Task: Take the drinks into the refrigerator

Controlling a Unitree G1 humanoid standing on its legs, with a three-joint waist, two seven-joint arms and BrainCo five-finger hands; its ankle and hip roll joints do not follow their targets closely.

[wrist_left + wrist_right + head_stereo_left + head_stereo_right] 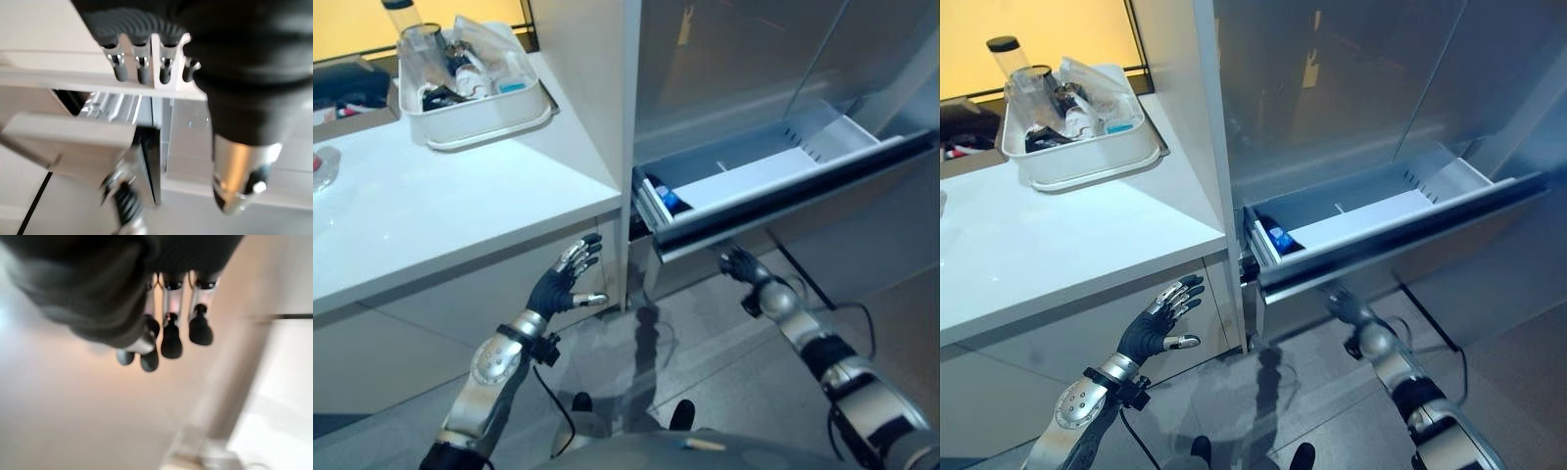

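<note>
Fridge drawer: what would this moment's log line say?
drawer: open | drink: inside | right hand: beneath drawer front | left hand: open, idle

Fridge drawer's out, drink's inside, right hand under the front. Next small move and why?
Probably push the freezer drawer shut with the right hand. The drawer stands pulled out, a blue-capped drink already lies in its near-left corner, and the hand sits just below the drawer's dark front edge. The left hand hangs open by the counter, holding nothing.

I see the drawer (773,186) pulled out, open from above; a blue drink (668,199) fills its left corner. The table (460,196) edge is clear of its left side.
</note>
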